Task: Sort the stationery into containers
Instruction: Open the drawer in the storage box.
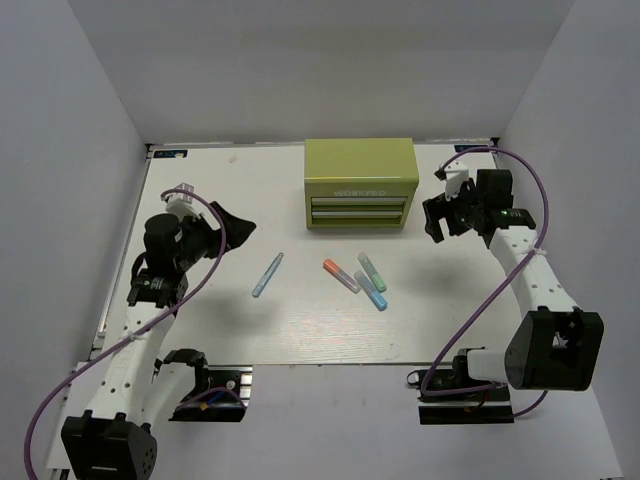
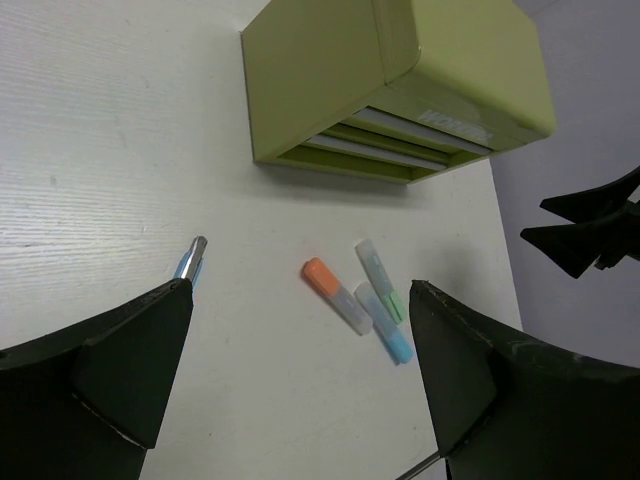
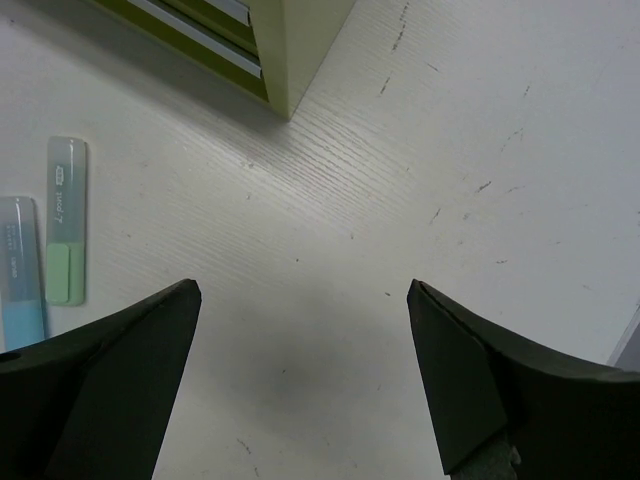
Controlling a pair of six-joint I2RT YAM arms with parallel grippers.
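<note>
The olive-green chest stands at the back centre with both front drawers shut; it also shows in the left wrist view. Four pens lie in front of it: a slim light blue pen to the left, then an orange-tipped lilac pen, a green-tipped teal pen and a blue pen close together. My left gripper is open and empty, left of the chest above the table. My right gripper is open and empty, right of the chest. Both wrist views show wide open jaws with nothing between them.
White walls enclose the table on three sides. The table's left edge lies near the left arm. Purple cables loop from both arms. In the left wrist view the right gripper's fingers show at the far right.
</note>
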